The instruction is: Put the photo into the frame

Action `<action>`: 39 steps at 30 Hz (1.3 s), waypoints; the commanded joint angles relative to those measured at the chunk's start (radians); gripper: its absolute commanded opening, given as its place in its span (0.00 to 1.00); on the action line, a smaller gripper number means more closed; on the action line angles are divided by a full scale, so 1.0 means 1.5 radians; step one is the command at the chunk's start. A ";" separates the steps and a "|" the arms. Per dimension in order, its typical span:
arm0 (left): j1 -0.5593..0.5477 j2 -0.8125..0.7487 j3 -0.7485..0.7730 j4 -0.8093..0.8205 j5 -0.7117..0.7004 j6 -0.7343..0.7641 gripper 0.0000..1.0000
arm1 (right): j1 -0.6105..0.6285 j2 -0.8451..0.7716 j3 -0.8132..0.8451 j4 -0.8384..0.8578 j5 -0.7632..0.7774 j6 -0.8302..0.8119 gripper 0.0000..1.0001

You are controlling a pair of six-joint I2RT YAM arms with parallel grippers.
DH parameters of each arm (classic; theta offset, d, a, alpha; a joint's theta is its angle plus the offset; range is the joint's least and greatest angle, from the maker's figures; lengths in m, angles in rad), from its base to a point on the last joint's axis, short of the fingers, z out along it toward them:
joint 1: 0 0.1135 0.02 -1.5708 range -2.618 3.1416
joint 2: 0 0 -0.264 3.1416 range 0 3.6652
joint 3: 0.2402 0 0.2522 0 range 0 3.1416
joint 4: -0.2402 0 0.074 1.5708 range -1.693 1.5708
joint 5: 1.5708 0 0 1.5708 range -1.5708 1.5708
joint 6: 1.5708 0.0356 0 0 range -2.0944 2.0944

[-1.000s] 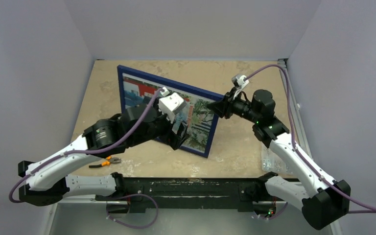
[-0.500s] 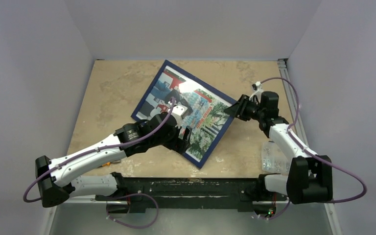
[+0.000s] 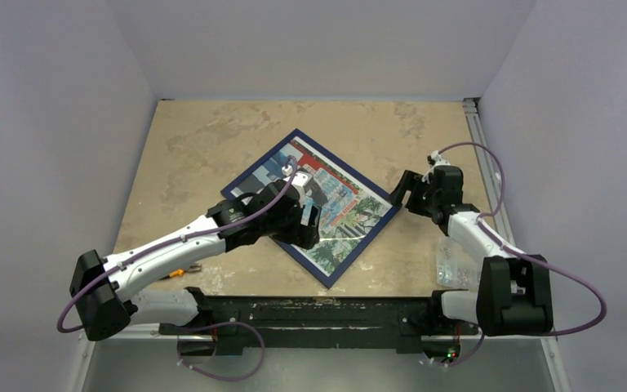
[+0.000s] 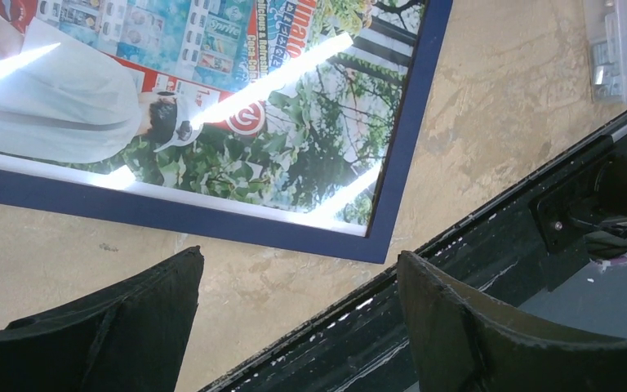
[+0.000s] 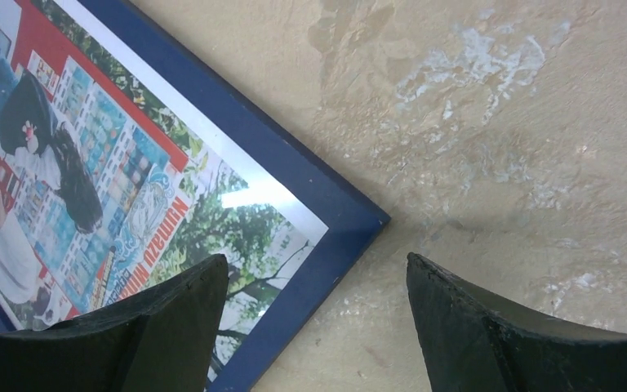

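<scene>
Near the table's front left, orange-handled pliers (image 3: 181, 269) lie half hidden under the left forearm. By the right edge sits a clear plastic box (image 3: 455, 265), which the left wrist view also catches at its top right corner. A black mounting rail (image 3: 318, 314) runs along the near edge.

The left arm reaches over the frame (image 3: 365, 247) and, from above, covers part of its lower left side. The frame lies flat in the middle of the table, turned cornerwise like a diamond, blue front up. The photo (image 3: 347, 216) sits inside its rails, picture side up, with streaks of glare across it.

The left gripper (image 4: 294, 327) hangs over the frame's near corner, its claw spread wide with nothing in it. The right gripper (image 5: 326, 327) is just off the frame's right corner. Its claw is also spread wide and holds nothing.

The table (image 3: 196, 147) is mottled beige, like stone, with pale scuffs. Plain grey walls (image 3: 318, 49) close it in on three sides.

We count one frame, one photo, two arms, one pair of pliers and one box.
</scene>
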 commanded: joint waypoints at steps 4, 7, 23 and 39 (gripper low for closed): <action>0.030 -0.025 0.009 0.002 -0.018 -0.028 0.87 | 0.001 -0.015 0.074 -0.131 0.021 0.020 0.79; 0.045 -0.043 0.015 -0.021 -0.042 -0.047 0.88 | 0.002 -0.006 0.072 -0.187 -0.009 0.059 0.80; 0.063 -0.124 0.177 -0.193 -0.128 -0.105 0.96 | 0.236 0.032 0.045 -0.228 0.109 0.182 0.84; 0.064 -0.140 0.157 -0.196 -0.117 -0.082 0.94 | 0.336 0.197 0.110 -0.251 0.306 0.181 0.57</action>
